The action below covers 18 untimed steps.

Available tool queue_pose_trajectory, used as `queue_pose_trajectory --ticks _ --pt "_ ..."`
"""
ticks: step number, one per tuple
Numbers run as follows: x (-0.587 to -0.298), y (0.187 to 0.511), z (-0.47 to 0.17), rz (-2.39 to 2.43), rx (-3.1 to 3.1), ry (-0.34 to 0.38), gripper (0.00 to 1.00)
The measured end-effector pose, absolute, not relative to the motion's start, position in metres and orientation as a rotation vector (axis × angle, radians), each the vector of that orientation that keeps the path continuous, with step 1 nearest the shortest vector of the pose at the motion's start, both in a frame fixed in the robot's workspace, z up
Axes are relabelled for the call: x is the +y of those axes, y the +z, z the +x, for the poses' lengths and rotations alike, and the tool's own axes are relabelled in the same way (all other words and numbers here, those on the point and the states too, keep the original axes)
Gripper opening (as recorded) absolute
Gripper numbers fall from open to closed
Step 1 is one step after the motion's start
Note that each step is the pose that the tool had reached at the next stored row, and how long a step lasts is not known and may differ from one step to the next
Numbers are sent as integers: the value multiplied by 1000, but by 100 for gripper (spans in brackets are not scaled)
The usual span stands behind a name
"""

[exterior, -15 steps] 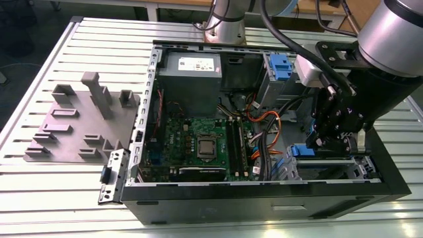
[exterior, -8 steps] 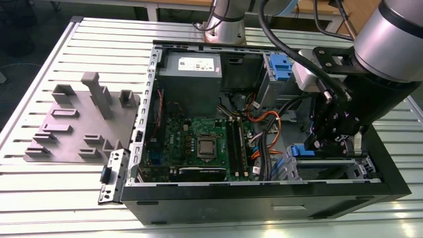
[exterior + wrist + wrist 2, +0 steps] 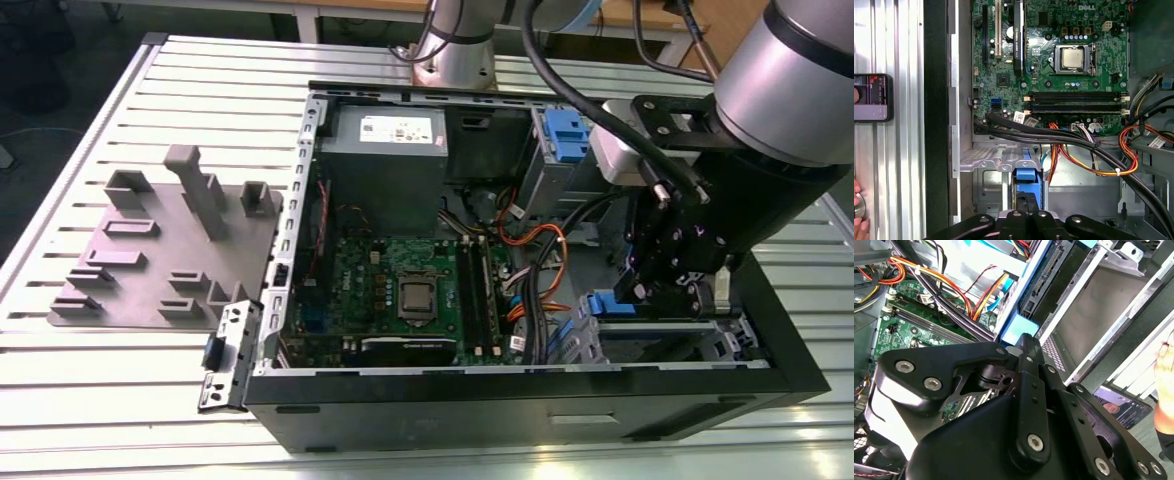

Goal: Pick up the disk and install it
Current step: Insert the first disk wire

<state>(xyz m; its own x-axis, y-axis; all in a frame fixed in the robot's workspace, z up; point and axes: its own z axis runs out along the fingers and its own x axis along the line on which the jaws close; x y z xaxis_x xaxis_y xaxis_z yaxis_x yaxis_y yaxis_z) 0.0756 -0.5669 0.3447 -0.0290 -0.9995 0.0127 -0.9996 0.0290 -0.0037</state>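
The disk (image 3: 617, 303) sits edge-up in the drive cage at the corner of the open computer case (image 3: 534, 395) nearest the exterior view's right. Its blue carrier end (image 3: 1028, 175) shows between the cage's metal walls. In the second wrist view its dark connector edge (image 3: 1041, 275) runs along a blue rail. My gripper (image 3: 663, 292) hangs straight over that bay. Its black fingertips (image 3: 1026, 342) are pressed together and rest against the blue end of the disk (image 3: 1016, 332), with nothing visible between them. In the first wrist view the gripper (image 3: 1026, 197) lies on the blue strip.
Orange, yellow and black cables (image 3: 1089, 150) cross beside the bay. The motherboard (image 3: 400, 290) fills the case floor, with the grey power-supply box (image 3: 387, 135) behind and a blue carrier (image 3: 567, 135) at the back. A grey fixture (image 3: 160, 250) lies outside. A hand (image 3: 858, 220) is beside a phone (image 3: 871, 97) nearby.
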Motion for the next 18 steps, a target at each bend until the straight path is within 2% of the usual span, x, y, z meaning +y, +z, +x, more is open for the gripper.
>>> queue_pose_trajectory --ticks 18 --pt "-567 345 91 2184 -2249 18 11"
